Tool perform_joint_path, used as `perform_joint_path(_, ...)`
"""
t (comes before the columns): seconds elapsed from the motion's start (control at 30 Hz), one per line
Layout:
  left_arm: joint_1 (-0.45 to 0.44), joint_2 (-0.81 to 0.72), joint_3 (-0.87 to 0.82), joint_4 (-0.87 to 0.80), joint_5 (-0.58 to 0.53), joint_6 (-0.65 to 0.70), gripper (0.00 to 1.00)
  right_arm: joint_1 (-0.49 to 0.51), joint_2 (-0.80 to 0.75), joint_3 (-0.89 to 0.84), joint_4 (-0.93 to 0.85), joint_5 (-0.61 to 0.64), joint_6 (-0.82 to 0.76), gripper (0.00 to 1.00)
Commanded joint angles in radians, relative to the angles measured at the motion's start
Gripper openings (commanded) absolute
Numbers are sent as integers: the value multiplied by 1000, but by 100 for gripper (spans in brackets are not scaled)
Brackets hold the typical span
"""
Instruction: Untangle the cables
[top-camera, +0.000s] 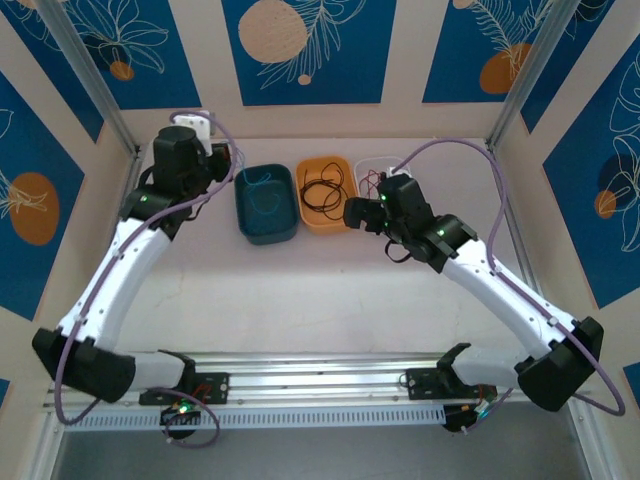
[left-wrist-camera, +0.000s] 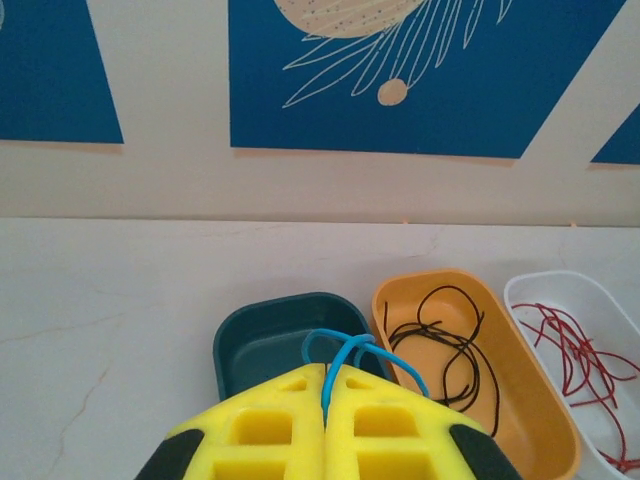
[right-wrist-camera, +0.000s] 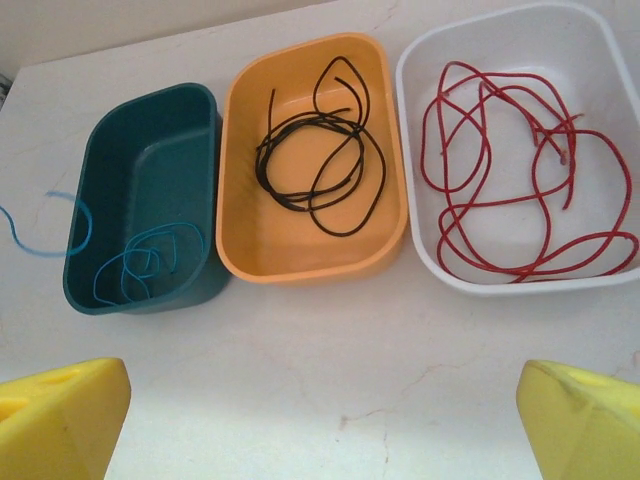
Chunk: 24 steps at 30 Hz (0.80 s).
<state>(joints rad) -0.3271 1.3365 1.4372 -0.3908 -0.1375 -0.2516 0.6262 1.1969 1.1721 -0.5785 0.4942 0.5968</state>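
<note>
Currently left claw (left-wrist-camera: 326, 398) pinches blue cable (left-wrist-camera: 345, 347); right claw (right-wrist-camera: 320, 420) spread wide.

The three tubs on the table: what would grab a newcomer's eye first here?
A teal bin, an orange bin and a white bin stand in a row at the far side of the table, holding a blue cable, a black cable and a red cable in turn. The left gripper is shut on a strand of the blue cable near the teal bin; the right gripper hangs open in front of the row.
</note>
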Motion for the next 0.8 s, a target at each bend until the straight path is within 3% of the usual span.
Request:
perform_joint_path(0.0,7,70,50,61,-12,22,0,-9,-40,-24,18,5,14,99)
perform_joint_path(0.23,23,209,72,74,27,-7,0,-14,-60,-34,14,7,18,99)
perform_joint_path(0.53,39,385,53,71,-21,-31,0,-14,-63,-47,15,-2,32,99)
perform_joint_path(0.67,39,487,87,37,22,-40,0,-13,-84,-64,14,12,37,99)
perform_joint_path(0.77,39,530,91,42,60,-40,10,-14,-116,-89,24,49,36,99)
